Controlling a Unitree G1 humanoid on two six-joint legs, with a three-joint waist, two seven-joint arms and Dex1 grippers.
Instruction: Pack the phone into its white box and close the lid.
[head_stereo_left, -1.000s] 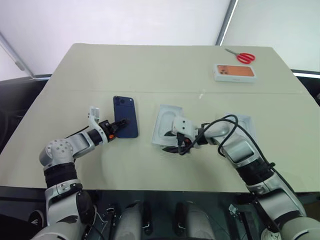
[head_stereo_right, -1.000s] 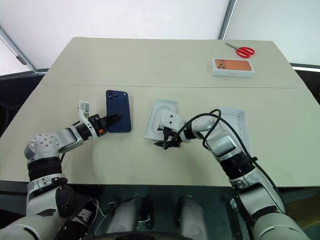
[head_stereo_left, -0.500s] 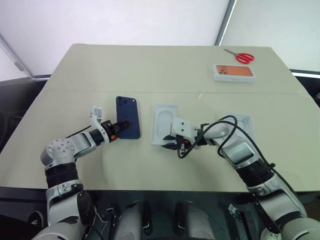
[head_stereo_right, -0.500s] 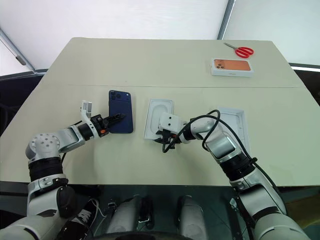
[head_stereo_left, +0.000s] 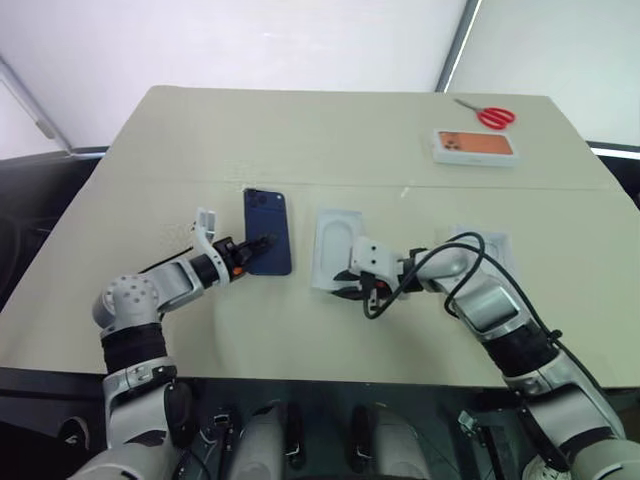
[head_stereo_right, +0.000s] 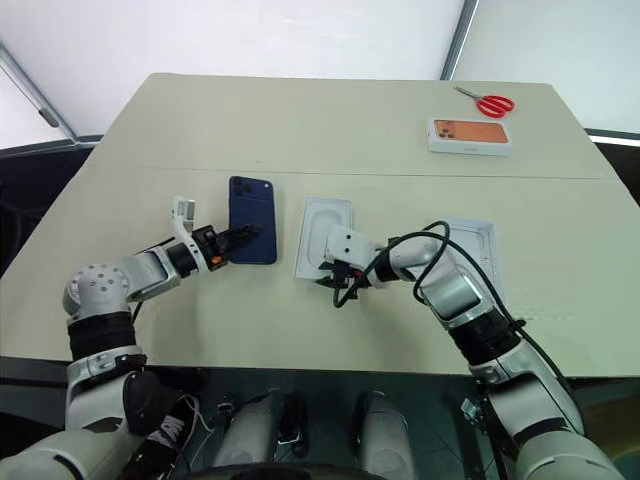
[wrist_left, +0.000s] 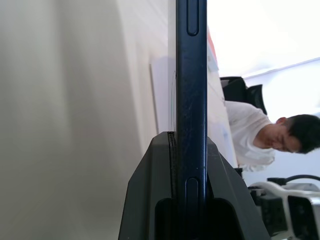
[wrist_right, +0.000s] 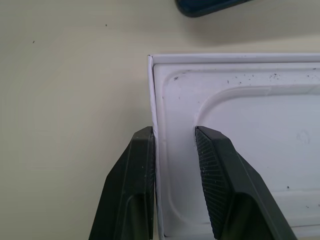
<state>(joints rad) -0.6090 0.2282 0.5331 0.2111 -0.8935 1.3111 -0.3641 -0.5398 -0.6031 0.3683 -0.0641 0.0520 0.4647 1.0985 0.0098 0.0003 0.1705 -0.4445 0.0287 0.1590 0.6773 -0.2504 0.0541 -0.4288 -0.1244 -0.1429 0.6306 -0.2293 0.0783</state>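
Left end effector (head_stereo_left: 252, 247) is clamped on the phone (head_stereo_left: 269, 231); right end effector (wrist_right: 172, 145) narrowly straddles the white box (head_stereo_left: 335, 247) wall. Steady the box, lower the phone flat.

You won't find any readable text, label, brand or number here. The far white box (head_stereo_right: 470, 136) carries a printed orange phone picture, but no lettering on it can be made out. The phone (head_stereo_right: 252, 205) shows a plain dark blue back with no legible mark.
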